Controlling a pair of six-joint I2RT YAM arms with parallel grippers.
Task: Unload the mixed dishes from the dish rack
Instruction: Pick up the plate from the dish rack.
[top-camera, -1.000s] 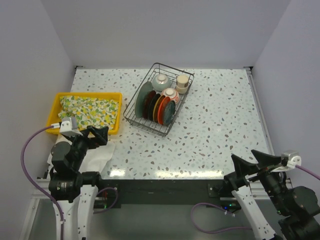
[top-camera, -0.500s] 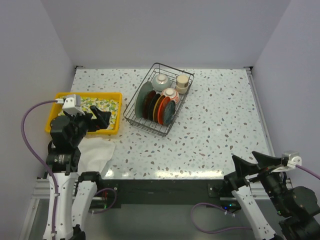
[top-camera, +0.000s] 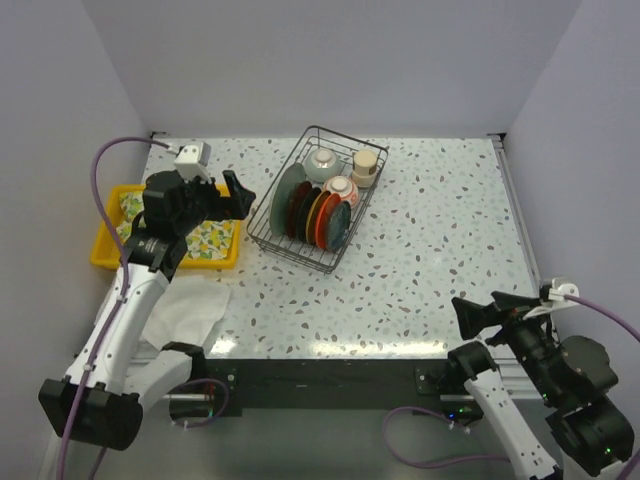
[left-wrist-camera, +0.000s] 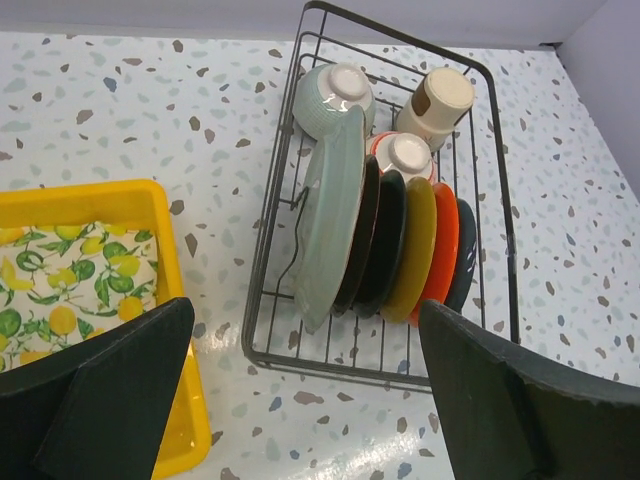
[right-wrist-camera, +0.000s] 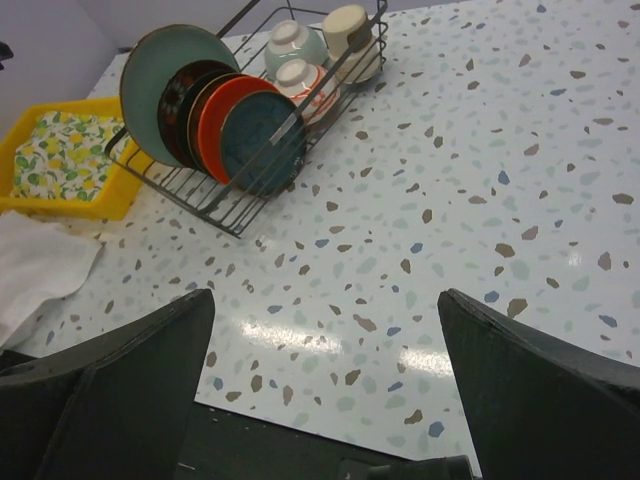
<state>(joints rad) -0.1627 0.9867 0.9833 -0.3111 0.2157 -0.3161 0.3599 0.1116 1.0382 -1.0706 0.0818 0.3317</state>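
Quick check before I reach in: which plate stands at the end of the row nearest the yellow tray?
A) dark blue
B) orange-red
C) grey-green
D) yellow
C: the large grey-green plate stands first in the dish rack, on the side facing the yellow tray.

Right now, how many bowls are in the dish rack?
2. The celadon bowl sits at the dish rack's far end, beyond the grey-green plate; the red-patterned white bowl is beside it, between the plates and the beige cup. Another could be hidden behind the plates.
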